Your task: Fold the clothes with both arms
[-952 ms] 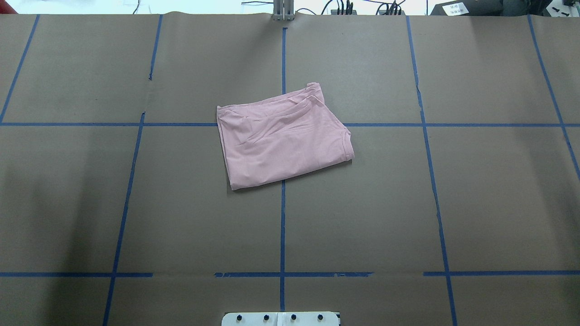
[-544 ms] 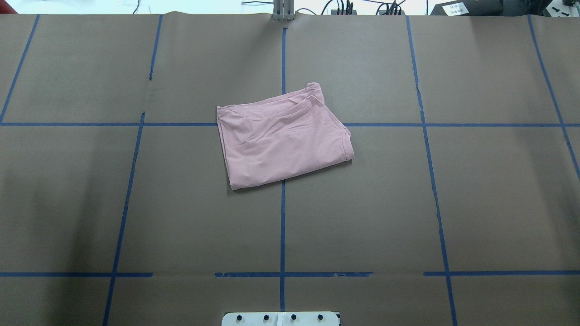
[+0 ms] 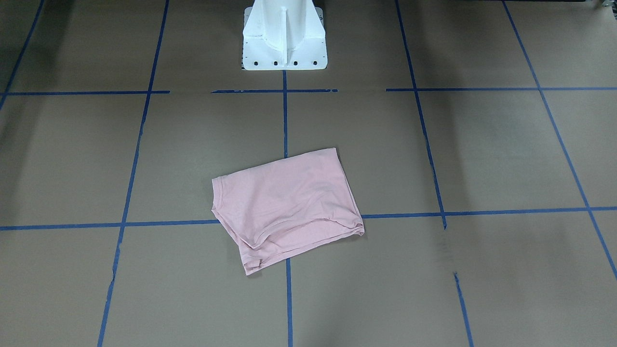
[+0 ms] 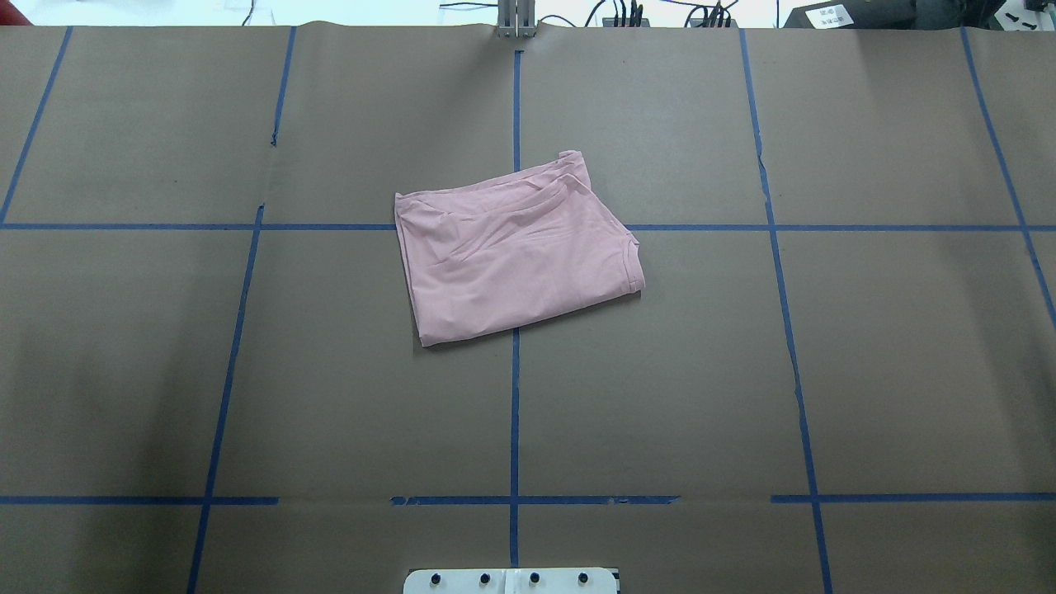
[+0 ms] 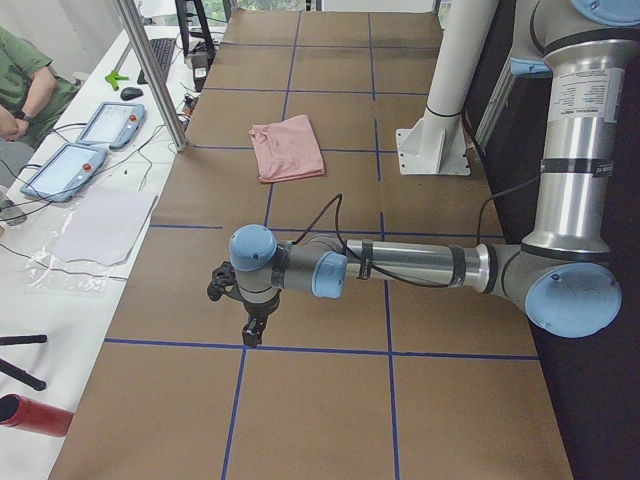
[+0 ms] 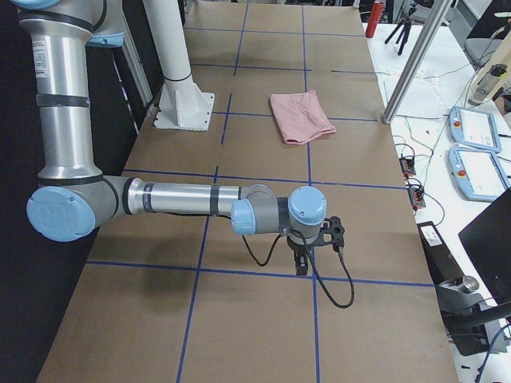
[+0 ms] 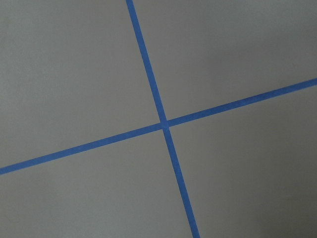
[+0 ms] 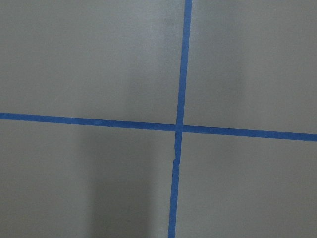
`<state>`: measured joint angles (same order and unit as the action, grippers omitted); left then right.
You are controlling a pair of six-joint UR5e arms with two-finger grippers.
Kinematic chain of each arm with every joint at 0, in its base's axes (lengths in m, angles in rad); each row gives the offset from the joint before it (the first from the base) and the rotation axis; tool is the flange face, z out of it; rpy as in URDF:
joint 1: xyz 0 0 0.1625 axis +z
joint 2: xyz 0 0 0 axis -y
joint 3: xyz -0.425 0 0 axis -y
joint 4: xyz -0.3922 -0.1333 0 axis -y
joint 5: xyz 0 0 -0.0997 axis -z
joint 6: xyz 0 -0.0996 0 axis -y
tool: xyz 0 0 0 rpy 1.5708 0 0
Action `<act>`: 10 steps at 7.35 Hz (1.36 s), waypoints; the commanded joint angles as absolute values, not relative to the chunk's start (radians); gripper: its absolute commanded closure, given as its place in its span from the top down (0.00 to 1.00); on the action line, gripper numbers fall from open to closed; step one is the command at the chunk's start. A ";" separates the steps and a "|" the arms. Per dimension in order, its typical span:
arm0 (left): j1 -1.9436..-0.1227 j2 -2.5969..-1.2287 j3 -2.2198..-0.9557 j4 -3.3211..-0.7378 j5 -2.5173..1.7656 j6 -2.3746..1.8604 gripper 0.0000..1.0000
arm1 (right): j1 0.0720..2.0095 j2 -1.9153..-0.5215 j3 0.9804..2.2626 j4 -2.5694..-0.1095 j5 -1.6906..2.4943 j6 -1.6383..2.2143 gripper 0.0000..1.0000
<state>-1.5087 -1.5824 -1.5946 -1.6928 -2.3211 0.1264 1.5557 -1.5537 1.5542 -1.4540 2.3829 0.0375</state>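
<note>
1. Folded pale pink T-shirt [image 4: 516, 256] lies flat mid-table on the brown paper-covered table [image 4: 866, 346], over a crossing of the blue tape grid lines [image 4: 514, 412]
2. White metal pedestal [image 3: 284, 38] stands on the robot's side of it, well apart
3. Left black two-finger gripper [image 5: 252, 328] and right black two-finger gripper [image 6: 302, 263] hang low over tape crossings near opposite table ends, far from the shirt. Can't tell if either claw is apart or together
4. Grey touchscreen pendants [image 5: 62, 170] with cables lie off the table's far edge

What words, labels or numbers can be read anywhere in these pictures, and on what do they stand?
No text here can be read.
Label on the left arm: print too small to read.
Sticker on the black box beyond the table: too blurred to read.
T-shirt: no print shows.
</note>
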 commanded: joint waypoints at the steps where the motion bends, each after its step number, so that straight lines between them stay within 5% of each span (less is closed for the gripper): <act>1: -1.509 -1.577 -1.601 -1.690 -2.319 0.127 1.00 | 1.557 -1.555 1.572 -1.454 2.367 0.079 1.00; 10: -1.508 -1.572 -1.592 -1.687 -2.325 -0.126 1.00 | 1.546 -1.591 1.654 -1.512 2.378 0.156 1.00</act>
<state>-1.5093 -1.5708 -1.5946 -1.6886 -2.3242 -0.0714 1.5480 -1.5881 1.6551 -1.5114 2.3789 0.1577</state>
